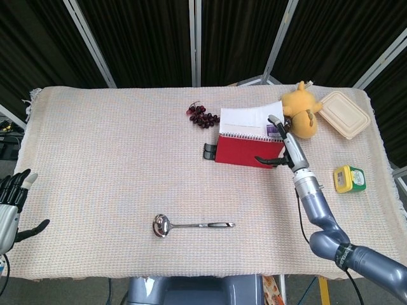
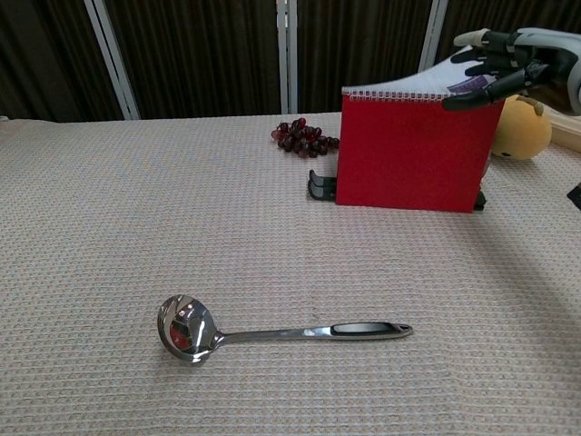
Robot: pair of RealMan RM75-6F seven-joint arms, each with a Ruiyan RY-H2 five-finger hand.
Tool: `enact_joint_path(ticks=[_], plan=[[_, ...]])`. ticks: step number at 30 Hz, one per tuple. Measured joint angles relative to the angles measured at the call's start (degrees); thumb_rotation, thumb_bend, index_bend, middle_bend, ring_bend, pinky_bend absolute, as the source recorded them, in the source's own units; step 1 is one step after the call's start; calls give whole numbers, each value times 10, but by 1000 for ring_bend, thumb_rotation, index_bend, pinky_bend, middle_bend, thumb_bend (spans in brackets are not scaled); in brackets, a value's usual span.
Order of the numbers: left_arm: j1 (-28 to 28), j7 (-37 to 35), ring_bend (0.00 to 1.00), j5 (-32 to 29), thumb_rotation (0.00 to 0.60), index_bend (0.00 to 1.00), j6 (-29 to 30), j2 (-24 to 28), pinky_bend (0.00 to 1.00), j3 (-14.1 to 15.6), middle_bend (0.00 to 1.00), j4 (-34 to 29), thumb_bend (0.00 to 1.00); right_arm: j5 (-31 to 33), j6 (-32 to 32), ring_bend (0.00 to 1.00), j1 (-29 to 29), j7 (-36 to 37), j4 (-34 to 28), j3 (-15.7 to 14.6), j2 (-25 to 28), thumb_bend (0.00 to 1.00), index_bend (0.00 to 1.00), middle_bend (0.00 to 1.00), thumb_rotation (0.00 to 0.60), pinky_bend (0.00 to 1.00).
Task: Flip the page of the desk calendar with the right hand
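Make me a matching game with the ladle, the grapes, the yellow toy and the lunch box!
Things:
1. ladle
2. grapes
3. yellow toy
4. lunch box

Places:
A. far right corner of the table
B. near front edge, alone
C. between calendar and lunch box
D. just left of the calendar's far side

Pairs: 1-B, 2-D, 3-C, 4-A

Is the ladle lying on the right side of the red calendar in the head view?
No, the ladle lies nearer the front edge of the table and left of the calendar.
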Motion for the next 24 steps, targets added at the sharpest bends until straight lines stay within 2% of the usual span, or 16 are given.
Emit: enact_joint_path(ticks=[4, 7, 12, 15, 19, 24], plan=[[-2, 0, 0, -6, 600, 0, -6, -2, 0, -1, 0, 4, 156, -67, 61, 0, -22, -9, -31, -15, 27, 58, 0, 37, 600, 0], [-3, 4, 0, -8, 600, 0, -10, -4, 0, 0, 0, 6, 156, -121, 124, 0, -52, -34, -51, -39, 51, 59, 0, 20, 600, 0], [-3, 24, 0, -7, 600, 0, -13, -11, 0, 2, 0, 5, 157, -187, 231, 0, -138, -80, -71, -109, 100, 59, 0, 0, 600, 0], [-2, 37, 0, 1, 600, 0, -8, -15, 0, 5, 0, 1, 156, -197, 251, 0, -171, -73, -76, -139, 131, 59, 0, 0, 600, 0], [-2, 43, 0, 5, 600, 0, -5, -18, 0, 6, 0, -2, 156, -201, 253, 0, -175, -59, -80, -140, 152, 59, 0, 0, 600, 0], [-2, 42, 0, -1, 600, 0, -10, -19, 0, 6, 0, 5, 156, -226, 286, 0, -190, -89, -73, -158, 156, 60, 0, 0, 600, 0]])
